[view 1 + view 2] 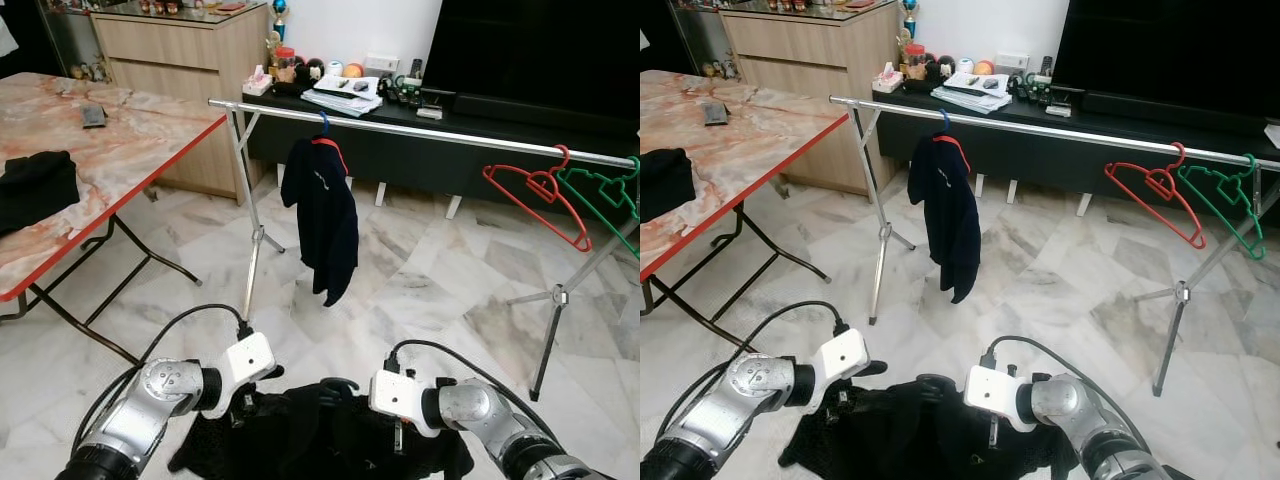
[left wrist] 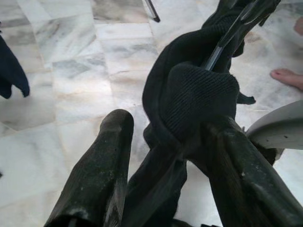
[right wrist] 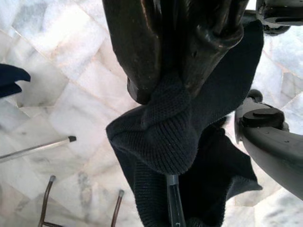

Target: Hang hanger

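A black knitted garment (image 1: 320, 440) on a dark hanger (image 2: 222, 42) hangs low in front of me, between both grippers. My left gripper (image 1: 248, 400) is open at one side, with the cloth (image 2: 199, 94) not gripped between its fingers (image 2: 99, 165). On the other side my right gripper (image 1: 395, 432) is shut on a fold of the knit (image 3: 161, 132), and the hanger's rod (image 3: 173, 203) shows below it. The hanger's hook (image 1: 340, 385) sticks up between the two wrists. Ahead stands a silver clothes rail (image 1: 420, 128), well above and beyond the garment.
On the rail hang a navy garment (image 1: 325, 215), a red hanger (image 1: 540, 195) and a green hanger (image 1: 605, 195). A marble-topped folding table (image 1: 110, 150) with a black cloth (image 1: 35, 185) stands left. The rail's legs (image 1: 550, 330) spread over the marble floor. A person's foot (image 2: 286, 75) is nearby.
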Motion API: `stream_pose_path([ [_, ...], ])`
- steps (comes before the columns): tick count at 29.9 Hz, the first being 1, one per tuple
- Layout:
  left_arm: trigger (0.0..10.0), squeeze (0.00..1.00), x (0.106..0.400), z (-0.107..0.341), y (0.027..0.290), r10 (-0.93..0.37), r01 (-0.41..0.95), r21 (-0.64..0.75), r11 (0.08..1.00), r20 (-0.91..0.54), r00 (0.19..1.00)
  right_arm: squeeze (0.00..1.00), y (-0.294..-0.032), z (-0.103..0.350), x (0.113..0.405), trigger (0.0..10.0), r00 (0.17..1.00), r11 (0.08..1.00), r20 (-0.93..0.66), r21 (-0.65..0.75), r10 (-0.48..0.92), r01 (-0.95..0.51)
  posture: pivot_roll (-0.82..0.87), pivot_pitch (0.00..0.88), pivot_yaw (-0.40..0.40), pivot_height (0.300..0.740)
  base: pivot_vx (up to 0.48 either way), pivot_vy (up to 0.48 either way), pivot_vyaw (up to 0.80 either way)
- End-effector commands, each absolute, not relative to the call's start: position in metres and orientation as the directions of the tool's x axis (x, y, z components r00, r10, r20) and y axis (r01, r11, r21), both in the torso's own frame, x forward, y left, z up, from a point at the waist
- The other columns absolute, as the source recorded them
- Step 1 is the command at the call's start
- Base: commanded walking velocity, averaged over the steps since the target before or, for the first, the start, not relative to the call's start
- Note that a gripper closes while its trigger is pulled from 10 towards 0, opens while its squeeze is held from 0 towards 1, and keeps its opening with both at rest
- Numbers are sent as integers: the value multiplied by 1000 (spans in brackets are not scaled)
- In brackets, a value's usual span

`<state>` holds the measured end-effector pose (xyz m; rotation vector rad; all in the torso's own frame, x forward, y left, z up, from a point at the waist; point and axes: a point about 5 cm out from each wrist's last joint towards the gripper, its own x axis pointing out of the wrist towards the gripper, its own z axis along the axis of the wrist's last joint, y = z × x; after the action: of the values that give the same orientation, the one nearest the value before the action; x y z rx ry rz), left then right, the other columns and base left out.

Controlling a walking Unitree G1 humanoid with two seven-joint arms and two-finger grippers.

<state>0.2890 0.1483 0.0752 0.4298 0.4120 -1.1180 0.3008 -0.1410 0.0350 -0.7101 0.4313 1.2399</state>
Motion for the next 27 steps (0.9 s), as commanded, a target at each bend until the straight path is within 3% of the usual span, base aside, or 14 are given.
stream_pose_path([
  [1, 10000, 0, 292, 75, 145, -780, 927, 112, 358, -510, 363, 0, -134, 51, 312, 10000, 312, 163, -595, -292, 741, -943, 129, 21, -59, 740, 0, 0, 0],
  [2, 10000, 157, 293, 75, 144, -785, 929, 106, 354, -506, 357, 0, -133, 52, 313, 10000, 312, 162, -591, -293, 744, -942, 126, 22, -58, 740, 0, 0, 0],
  [3, 10000, 729, 293, 74, 143, -789, 932, 102, 348, -505, 350, 0, -133, 53, 313, 10000, 310, 159, -590, -294, 745, -943, 126, 22, -59, 740, 0, 0, 0],
  [4, 10000, 729, 293, 74, 143, -789, 932, 102, 348, -505, 350, 0, -133, 53, 313, 10000, 310, 159, -590, -294, 745, -943, 126, 22, -59, 740, 0, 0, 0],
  [5, 10000, 1000, 294, 74, 141, -795, 936, 95, 339, -503, 339, 0, -131, 54, 314, 10000, 305, 157, -586, -290, 751, -944, 126, 23, -59, 740, 0, 0, 0],
  [9, 10000, 1000, 295, 73, 137, -803, 941, 93, 326, -497, 328, 0, -129, 57, 315, 10000, 303, 164, -567, -283, 766, -945, 126, 25, -60, 740, 0, 0, 0],
  [10, 10000, 439, 295, 73, 136, -806, 942, 92, 323, -495, 325, 0, -128, 58, 316, 10000, 300, 164, -563, -280, 770, -946, 125, 26, -59, 740, 0, 0, 0],
  [11, 10000, 0, 295, 73, 135, -811, 945, 85, 317, -492, 316, 0, -127, 59, 316, 10000, 298, 164, -557, -277, 775, -947, 125, 26, -59, 740, 0, 0, 0],
  [21, 10000, 0, 295, 71, 131, -837, 957, 55, 286, -472, 277, 0, -118, 69, 320, 10000, 251, 140, -510, -246, 823, -959, 120, 33, -53, 740, 0, 0, 0],
  [22, 9373, 0, 295, 71, 131, -839, 958, 50, 284, -471, 273, 0, -117, 71, 321, 10000, 247, 136, -507, -247, 826, -960, 120, 34, -53, 740, 0, 0, 0],
  [24, 1922, 0, 295, 70, 131, -841, 958, 49, 281, -469, 271, 0, -116, 72, 321, 10000, 243, 131, -506, -247, 828, -960, 120, 33, -53, 740, 0, 0, 0],
  [25, 1922, 0, 295, 70, 131, -841, 958, 49, 281, -469, 271, 0, -116, 72, 321, 10000, 243, 131, -506, -247, 828, -960, 120, 33, -53, 740, 0, 0, 0],
  [26, 0, 0, 296, 70, 130, -841, 958, 47, 281, -468, 270, 0, -115, 73, 322, 10000, 242, 130, -504, -247, 829, -960, 120, 33, -53, 740, 0, 0, 0],
  [27, 0, 0, 296, 70, 130, -841, 958, 47, 281, -468, 270, 0, -115, 73, 322, 10000, 241, 129, -503, -248, 830, -960, 120, 33, -54, 740, 0, 0, 0],
])
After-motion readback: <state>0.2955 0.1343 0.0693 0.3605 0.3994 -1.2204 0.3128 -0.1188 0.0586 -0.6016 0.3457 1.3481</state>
